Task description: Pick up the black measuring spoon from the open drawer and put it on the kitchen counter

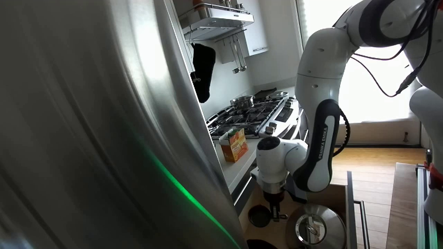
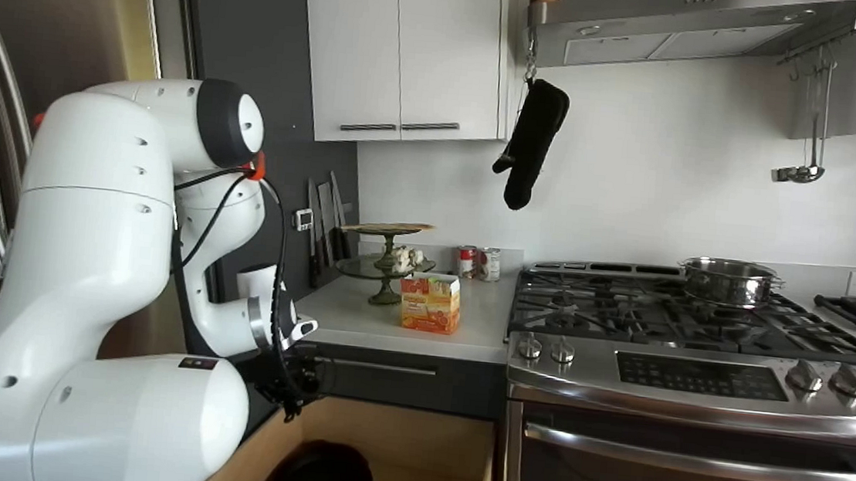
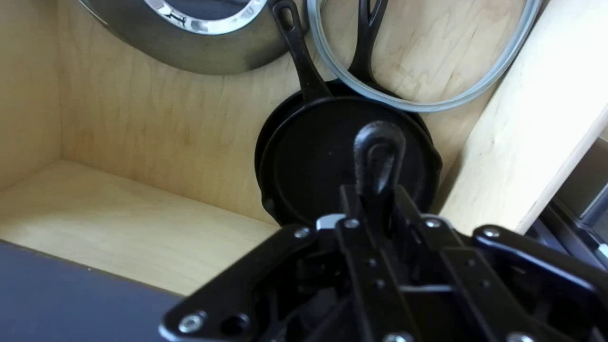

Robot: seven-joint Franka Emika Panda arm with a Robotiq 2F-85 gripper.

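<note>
The black measuring spoon looks like a small black skillet; its looped handle end (image 3: 380, 137) sticks out between the fingers of my gripper (image 3: 373, 197) in the wrist view. My gripper (image 1: 275, 217) is shut on this handle in an exterior view, with the round black bowl (image 1: 259, 216) beside it. The bowl is hidden in the wrist view. I hold it above the floor of the open drawer (image 3: 156, 114), whose wooden wall also shows in an exterior view (image 2: 404, 428). The pale kitchen counter (image 2: 344, 314) is above and behind the drawer, also visible here (image 1: 230, 171).
Stacked black skillets (image 3: 327, 156), a steel lid (image 3: 228, 57) and a grey ring (image 3: 441, 105) lie in the drawer. An orange box (image 2: 430, 303), a glass stand (image 2: 384, 295) and cans (image 2: 477, 263) stand on the counter. The gas hob (image 2: 622, 319) is to its right.
</note>
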